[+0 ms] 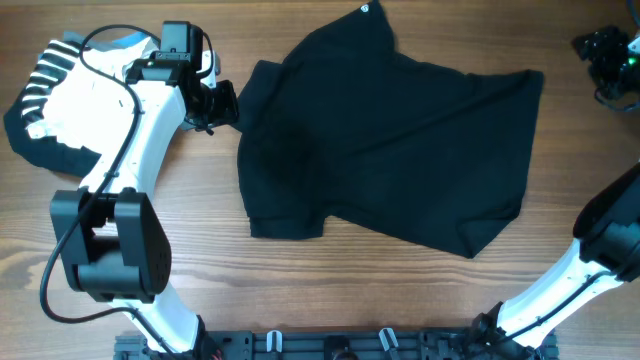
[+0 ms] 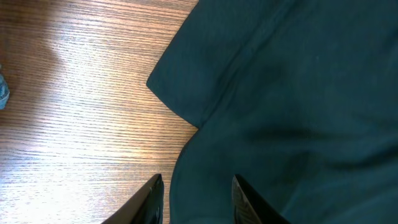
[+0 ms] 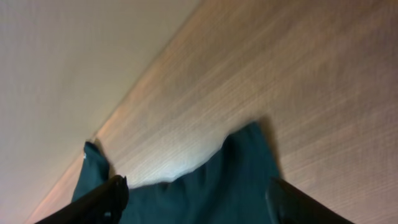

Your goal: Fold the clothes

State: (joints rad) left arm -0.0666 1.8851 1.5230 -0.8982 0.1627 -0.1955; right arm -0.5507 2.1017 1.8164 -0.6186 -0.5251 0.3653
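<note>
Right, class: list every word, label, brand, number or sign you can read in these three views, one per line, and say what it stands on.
No text can be read in any of the three views.
small white mark at the far edge of the black T-shirt: too small to read.
striped garment: only stripes, no lettering visible.

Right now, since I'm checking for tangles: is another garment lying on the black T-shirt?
No, the black T-shirt lies alone on the table, and the striped garment and white garment sit apart from it.
</note>
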